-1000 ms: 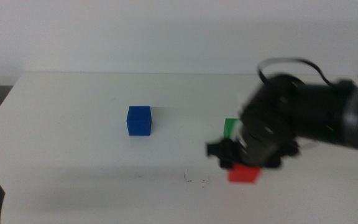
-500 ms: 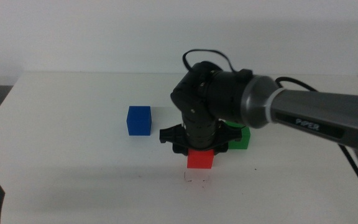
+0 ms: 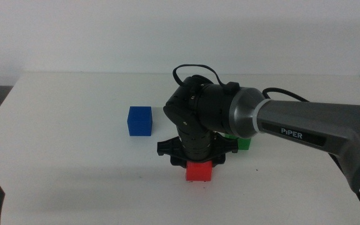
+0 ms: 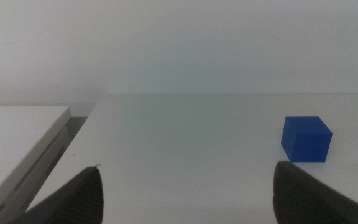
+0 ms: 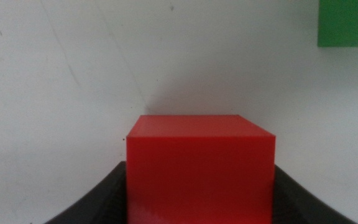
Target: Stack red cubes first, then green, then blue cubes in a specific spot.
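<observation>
Right gripper (image 3: 199,164) grasps red cube (image 3: 199,171) at table centre-near; left gripper (image 4: 185,193) released, waiting at near-left edge

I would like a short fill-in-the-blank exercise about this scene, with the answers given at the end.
1. The right gripper is shut on the ____ cube.
2. The cube standing alone, left of the right arm in the middle view, is ____.
3. The green cube is partly hidden behind the ____ arm.
4. The left gripper waits with its jaws ____.

Answers: red; blue; right; open
</observation>
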You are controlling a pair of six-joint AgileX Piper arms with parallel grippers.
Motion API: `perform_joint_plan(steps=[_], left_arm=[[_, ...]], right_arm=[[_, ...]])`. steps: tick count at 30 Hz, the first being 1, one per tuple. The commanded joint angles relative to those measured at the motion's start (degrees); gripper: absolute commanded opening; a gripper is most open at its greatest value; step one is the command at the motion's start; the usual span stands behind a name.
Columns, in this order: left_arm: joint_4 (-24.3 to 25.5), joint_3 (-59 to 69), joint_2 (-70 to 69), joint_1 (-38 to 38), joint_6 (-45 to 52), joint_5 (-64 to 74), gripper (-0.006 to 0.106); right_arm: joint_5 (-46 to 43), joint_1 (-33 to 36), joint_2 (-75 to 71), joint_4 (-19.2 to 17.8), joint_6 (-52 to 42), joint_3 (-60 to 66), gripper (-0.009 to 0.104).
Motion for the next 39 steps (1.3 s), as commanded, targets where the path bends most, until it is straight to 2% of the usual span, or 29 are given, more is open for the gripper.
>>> perform_joint_plan(steps=[1, 2, 3, 4, 5, 8, 12, 16, 22, 25, 30, 39], left_arm=[[0.09, -0.02, -0.17, 0.01, 0.10, -0.77, 0.094], [0.09, -0.02, -0.17, 0.01, 0.10, -0.77, 0.094], [0.09, -0.02, -0.17, 0.01, 0.10, -0.77, 0.094], [0.09, -0.02, -0.17, 0.01, 0.10, -0.77, 0.094], [0.09, -0.02, -0.17, 0.01, 0.10, -0.77, 0.094], [0.09, -0.02, -0.17, 0.01, 0.23, -0.77, 0.094], [0.09, -0.02, -0.17, 0.01, 0.34, -0.77, 0.094], [0.09, -0.02, -0.17, 0.01, 0.34, -0.77, 0.094], [0.09, -0.02, -0.17, 0.01, 0.34, -0.77, 0.094], [0.09, -0.02, -0.17, 0.01, 0.34, -0.77, 0.094], [0.09, -0.02, -0.17, 0.01, 0.34, -0.77, 0.094], [0.09, -0.02, -0.17, 0.01, 0.34, -0.77, 0.094]], right_arm=[[0.46, 0.06, -0.15, -0.72, 0.21, -0.34, 0.004], [0.46, 0.06, -0.14, -0.72, 0.21, -0.34, 0.005], [0.60, 0.06, 0.40, -0.49, 0.21, -0.34, 0.020], [0.60, 0.06, 0.49, -0.49, 0.21, -0.34, 0.027], [0.60, 0.06, 0.53, -0.49, 0.09, -0.34, 0.043], [0.60, 0.06, 0.53, -0.98, 0.09, -0.34, 0.071], [2.41, 0.59, -3.21, -2.55, -1.97, -0.34, 0.093], [5.41, -0.57, -10.26, -5.70, -6.97, -0.34, 0.093], [3.91, -10.40, -12.87, -5.55, -10.20, -0.34, 0.093], [1.06, -13.09, -10.82, -5.55, -10.48, -0.34, 0.093], [-2.98, -13.76, -7.26, -4.83, -11.27, -0.34, 0.093], [-4.86, -14.30, -2.10, -5.08, -11.18, -0.34, 0.093]])
